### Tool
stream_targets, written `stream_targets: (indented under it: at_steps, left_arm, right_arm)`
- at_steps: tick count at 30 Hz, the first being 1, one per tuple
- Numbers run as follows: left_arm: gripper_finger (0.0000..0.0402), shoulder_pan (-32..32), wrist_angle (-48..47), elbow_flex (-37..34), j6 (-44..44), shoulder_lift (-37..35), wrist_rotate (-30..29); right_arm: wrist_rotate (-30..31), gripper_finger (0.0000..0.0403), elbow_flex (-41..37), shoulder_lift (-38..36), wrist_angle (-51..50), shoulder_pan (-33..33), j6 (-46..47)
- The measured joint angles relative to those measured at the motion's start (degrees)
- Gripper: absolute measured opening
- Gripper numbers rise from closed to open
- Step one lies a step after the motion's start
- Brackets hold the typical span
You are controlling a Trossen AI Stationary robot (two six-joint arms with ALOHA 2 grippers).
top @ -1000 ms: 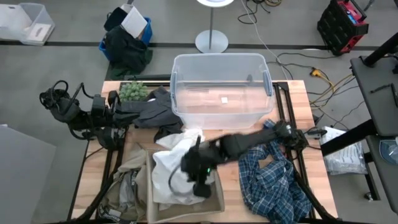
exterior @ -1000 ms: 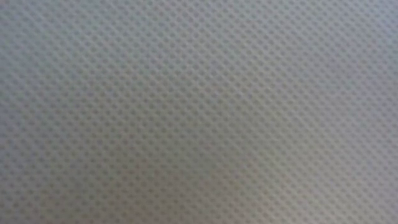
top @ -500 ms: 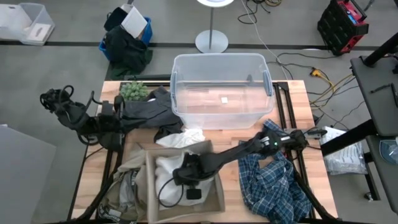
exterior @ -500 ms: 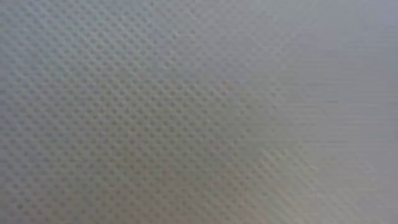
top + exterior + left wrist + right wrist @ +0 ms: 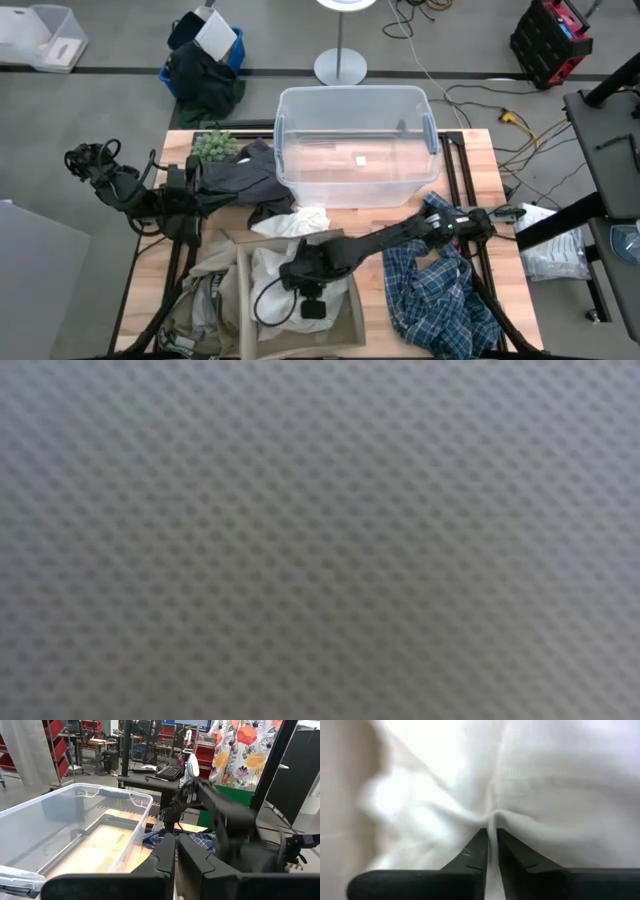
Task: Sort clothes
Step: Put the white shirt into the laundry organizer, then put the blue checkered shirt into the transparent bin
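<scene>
The white shirt (image 5: 272, 285) lies in the tan bin (image 5: 352, 322), pinched by the closed right hand (image 5: 491, 846). The left hand (image 5: 176, 851), closed on nothing, hangs beside the clear tub (image 5: 352, 128). The plaid shirt (image 5: 440, 290) and a khaki piece (image 5: 205, 295) sit unsorted on the counter (image 5: 375, 220); sorting looks barely begun.

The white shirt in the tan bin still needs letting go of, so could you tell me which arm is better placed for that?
Right. The right gripper is shut on a fold of the white shirt over the tan bin, while the left gripper is across the table, shut on nothing.
</scene>
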Motion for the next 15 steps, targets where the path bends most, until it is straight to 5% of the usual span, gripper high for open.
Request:
stream_targets:
  at_steps: [8, 15]
  left_arm:
    - [0.0001, 0.0, 0.0, 0.0, 0.0, -0.1, 0.0]
    - [0.0001, 0.0, 0.1, 0.9, -0.1, -0.1, 0.0]
  right_arm:
    - [0.4, 0.0135, 0.0, -11.6, -5.1, -0.4, 6.5]
    - [5.9, 0.0212, -1.2, -22.8, -30.0, 0.6, 22.9]
